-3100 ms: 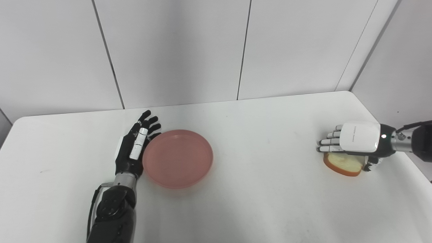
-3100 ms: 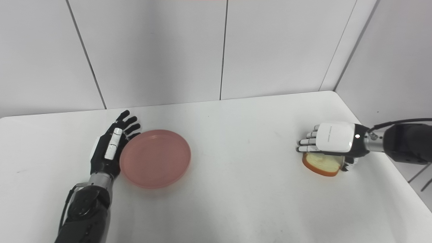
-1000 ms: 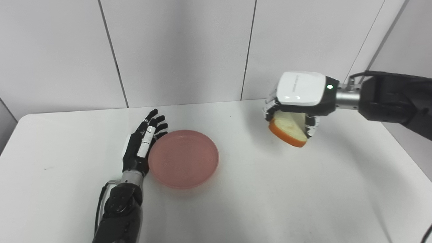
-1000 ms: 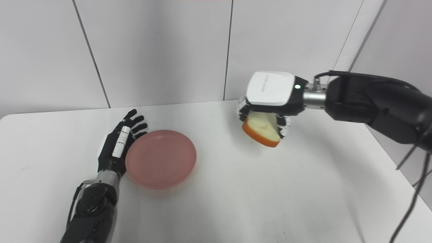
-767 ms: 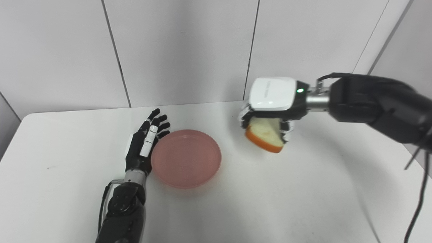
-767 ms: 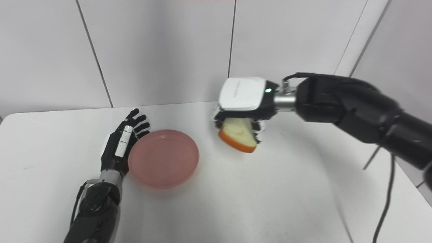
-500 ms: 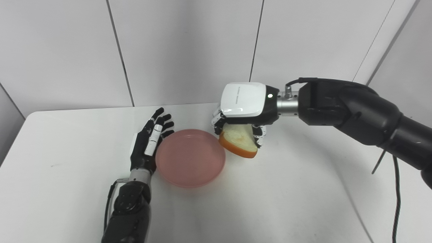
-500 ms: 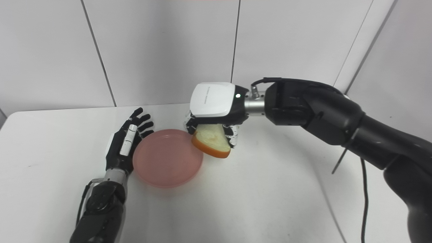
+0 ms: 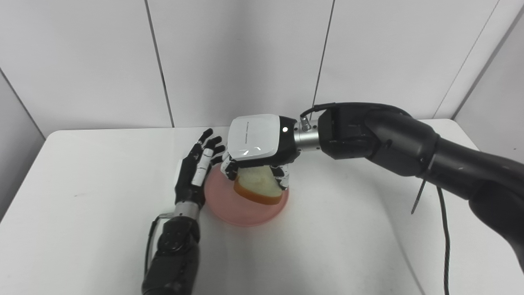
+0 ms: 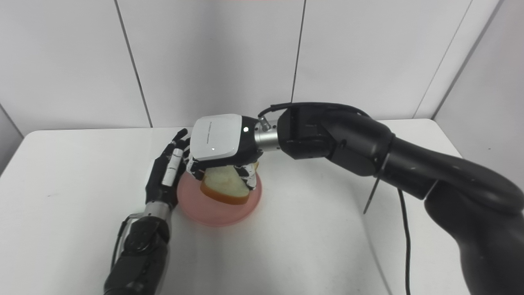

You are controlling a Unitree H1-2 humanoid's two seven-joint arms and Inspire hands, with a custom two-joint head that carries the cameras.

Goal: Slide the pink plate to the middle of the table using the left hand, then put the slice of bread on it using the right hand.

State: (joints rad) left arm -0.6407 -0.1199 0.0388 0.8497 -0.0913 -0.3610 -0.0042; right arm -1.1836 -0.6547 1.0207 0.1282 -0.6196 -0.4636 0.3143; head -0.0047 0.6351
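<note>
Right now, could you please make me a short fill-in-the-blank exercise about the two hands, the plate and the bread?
1. The right hand is shut on the slice of ____.
2. The slice of bread hangs directly above the ____ plate.
3. The left hand, fingers apart, stands at the plate's ____ edge.
4. The pink plate rests on the ____ table.

Missing words: bread; pink; left; white
</note>
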